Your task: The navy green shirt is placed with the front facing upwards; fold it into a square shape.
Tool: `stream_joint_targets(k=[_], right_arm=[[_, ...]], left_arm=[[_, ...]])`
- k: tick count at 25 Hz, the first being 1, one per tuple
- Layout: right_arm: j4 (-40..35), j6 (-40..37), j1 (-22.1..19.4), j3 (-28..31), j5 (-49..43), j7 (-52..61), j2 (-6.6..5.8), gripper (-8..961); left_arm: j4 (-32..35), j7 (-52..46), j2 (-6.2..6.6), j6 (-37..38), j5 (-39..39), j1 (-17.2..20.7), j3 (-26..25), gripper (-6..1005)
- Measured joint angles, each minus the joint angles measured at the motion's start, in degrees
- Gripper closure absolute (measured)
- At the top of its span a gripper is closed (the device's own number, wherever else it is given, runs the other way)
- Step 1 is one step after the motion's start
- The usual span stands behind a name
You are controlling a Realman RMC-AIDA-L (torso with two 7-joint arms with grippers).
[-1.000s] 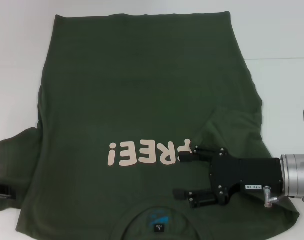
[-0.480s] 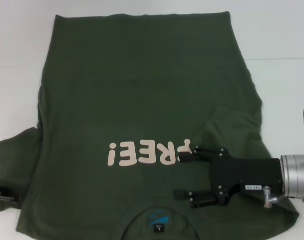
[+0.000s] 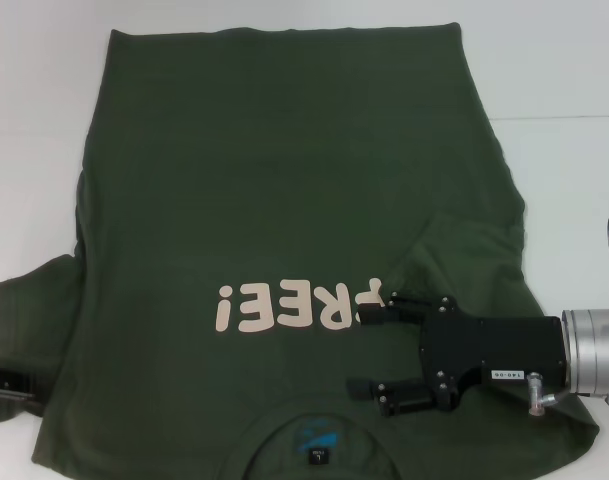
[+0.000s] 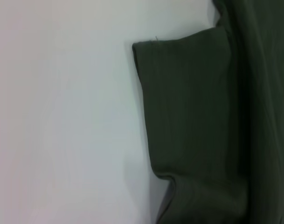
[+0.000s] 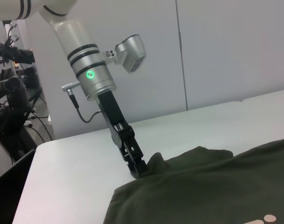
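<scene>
Shirt (image 3: 284, 200) lies face-up across the white counter (image 3: 564, 60), collar at 6 o'clock toward the robot, lettering upside down. The right sleeve is already folded inward over the chest, and the right pincer (image 3: 364, 350) hovers over it at 4 o'clock, fingers apart, probably having let it go. The left pincer (image 5: 138, 171) is open at the left sleeve (image 3: 29, 310) at 8 o'clock, likely to fold it inward the same way. Against the earlier frames, almost nothing differs; the left pincer has crept slightly at the sleeve edge.
</scene>
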Motion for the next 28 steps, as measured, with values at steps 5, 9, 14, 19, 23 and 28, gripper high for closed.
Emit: stream_joint_targets(k=[5, 9, 14, 19, 23, 28], right_arm=[[0.00, -0.03, 0.00, 0.00, 0.00, 0.00, 0.00, 7], [0.00, -0.17, -0.04, 0.00, 0.00, 0.00, 0.00, 8], [0.00, -0.23, -0.28, 0.00, 0.00, 0.00, 0.00, 8], [0.00, -0.37, -0.46, 0.04, 0.00, 0.00, 0.00, 7], [0.00, -0.55, -0.52, 0.17, 0.00, 0.00, 0.00, 7], [0.00, -0.55, -0.53, 0.15, 0.00, 0.03, 0.00, 8]], left_arm=[[0.00, -0.54, -0.05, -0.38, 0.00, -0.09, 0.67, 188], [0.00, -0.80, -0.11, -0.60, 0.00, -0.10, 1.37, 242], [0.00, -0.84, -0.35, -0.96, 0.00, -0.07, 3.92, 378], [0.31, -1.03, -0.66, -1.39, 0.00, -0.10, 5.48, 487], [0.73, -1.28, -0.82, -2.03, 0.00, -0.17, 5.99, 568], [1.98, -1.30, -1.20, -2.58, 0.00, -0.17, 6.32, 724]])
